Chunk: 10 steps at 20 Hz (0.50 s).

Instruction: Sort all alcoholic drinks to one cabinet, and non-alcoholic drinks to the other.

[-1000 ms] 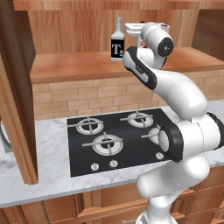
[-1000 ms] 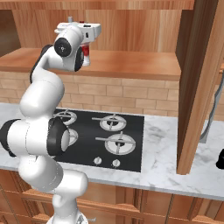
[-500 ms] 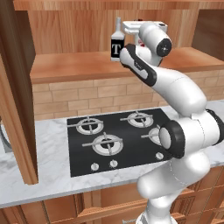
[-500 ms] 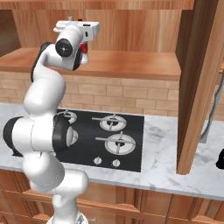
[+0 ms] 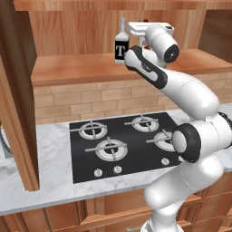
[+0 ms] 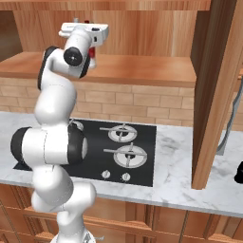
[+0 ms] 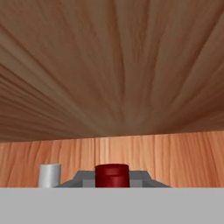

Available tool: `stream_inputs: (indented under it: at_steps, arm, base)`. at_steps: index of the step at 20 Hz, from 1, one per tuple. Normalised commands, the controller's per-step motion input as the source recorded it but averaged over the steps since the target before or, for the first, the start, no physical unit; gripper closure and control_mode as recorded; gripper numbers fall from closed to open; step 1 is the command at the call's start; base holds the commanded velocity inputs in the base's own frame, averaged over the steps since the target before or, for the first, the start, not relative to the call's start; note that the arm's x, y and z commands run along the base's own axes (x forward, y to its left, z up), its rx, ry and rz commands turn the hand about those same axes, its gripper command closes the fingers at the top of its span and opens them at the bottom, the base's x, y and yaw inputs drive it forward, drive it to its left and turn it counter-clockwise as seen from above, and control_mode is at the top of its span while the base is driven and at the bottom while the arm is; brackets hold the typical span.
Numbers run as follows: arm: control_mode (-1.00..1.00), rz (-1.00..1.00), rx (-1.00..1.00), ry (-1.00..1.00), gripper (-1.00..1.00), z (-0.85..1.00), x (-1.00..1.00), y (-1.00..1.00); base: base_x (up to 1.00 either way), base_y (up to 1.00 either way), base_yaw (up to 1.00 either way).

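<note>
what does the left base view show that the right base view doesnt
Left base view: the tall white bottle with the black "T" label, standing on the cabinet shelf beside the hand. Right base view: a small black bottle at the far right edge of the counter, and more of the red-labelled bottle behind the hand. Both: the arm raised into the open cabinet, the shelf, and the black stove.

wooden shelf (image 5: 81, 68) – "T" bottle (image 5: 121, 46) standing on it, red-capped bottle (image 6: 92, 58) held in the gripper
</note>
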Motion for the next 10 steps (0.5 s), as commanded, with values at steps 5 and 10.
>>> stream_inputs:
  at_steps: [5, 10]
  arm:
    - [-1.00, 0.06, 0.00, 0.00, 1.00, -0.22, 0.00, -0.08]
    - [-1.00, 0.02, 0.00, 0.00, 1.00, -0.12, 0.00, 0.00]
  base:
    - [0.00, 0.00, 0.00]
    - [0.00, 0.00, 0.00]
